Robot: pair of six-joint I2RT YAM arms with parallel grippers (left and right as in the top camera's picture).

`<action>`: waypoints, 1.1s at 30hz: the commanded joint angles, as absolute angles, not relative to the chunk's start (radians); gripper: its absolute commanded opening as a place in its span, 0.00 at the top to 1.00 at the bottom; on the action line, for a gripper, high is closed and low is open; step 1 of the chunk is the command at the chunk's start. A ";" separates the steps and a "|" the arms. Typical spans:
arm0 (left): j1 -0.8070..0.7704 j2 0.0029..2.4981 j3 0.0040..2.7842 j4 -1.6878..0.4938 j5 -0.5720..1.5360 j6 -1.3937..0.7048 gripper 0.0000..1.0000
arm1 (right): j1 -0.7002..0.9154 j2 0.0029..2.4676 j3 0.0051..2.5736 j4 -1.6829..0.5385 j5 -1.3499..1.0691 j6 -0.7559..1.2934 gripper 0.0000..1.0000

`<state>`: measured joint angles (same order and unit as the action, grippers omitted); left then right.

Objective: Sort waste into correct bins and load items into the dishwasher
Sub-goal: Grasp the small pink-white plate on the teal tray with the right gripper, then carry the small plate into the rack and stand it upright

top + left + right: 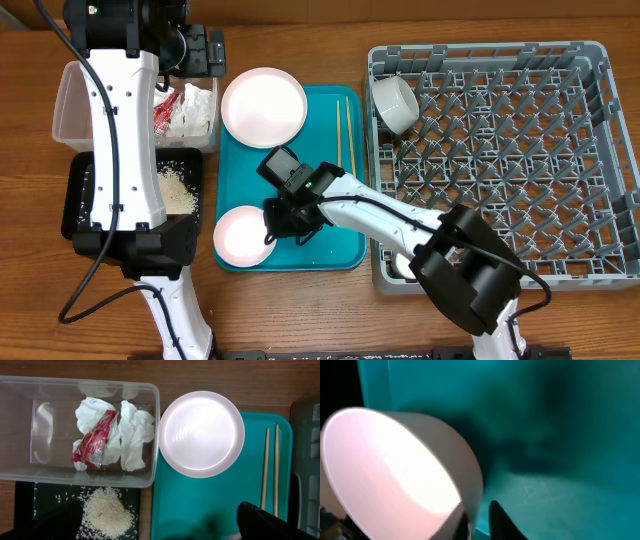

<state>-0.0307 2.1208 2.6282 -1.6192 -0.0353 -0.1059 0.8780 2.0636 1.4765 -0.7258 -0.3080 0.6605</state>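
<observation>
My right gripper (480, 520) is shut on the rim of a pinkish-white bowl (395, 460), one finger inside and one outside. That bowl (240, 238) sits at the front left of the teal tray (340, 215), with the right gripper (272, 222) at its right edge. A white plate (263, 105) and two chopsticks (344, 130) lie farther back on the tray. My left gripper (160, 530) hangs open and empty. Below it the clear tub (20, 425) holds a red-and-white wrapper (95, 440) and crumpled paper (135, 430). Rice (107, 512) lies in the black tray (25, 505).
The grey dish rack (500, 150) fills the right side, with one white bowl (395, 103) in its back left corner. The left arm's white link crosses over the tub and black tray in the overhead view.
</observation>
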 commanded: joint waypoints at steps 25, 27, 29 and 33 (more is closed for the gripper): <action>-0.025 2.106 2.646 -1.616 -0.045 -0.120 0.00 | 0.789 1.673 1.527 -1.126 0.277 0.705 0.96; -0.025 2.106 2.646 -1.616 -0.045 -0.120 0.00 | 0.789 1.597 1.527 -1.161 0.363 0.715 0.96; -0.025 2.106 2.646 -1.616 -0.044 -0.120 0.00 | 0.789 1.541 1.527 -1.187 0.439 0.716 0.96; -0.025 2.106 2.646 -1.616 -0.045 -0.120 0.00 | 0.789 1.457 1.527 -1.286 0.659 0.798 0.96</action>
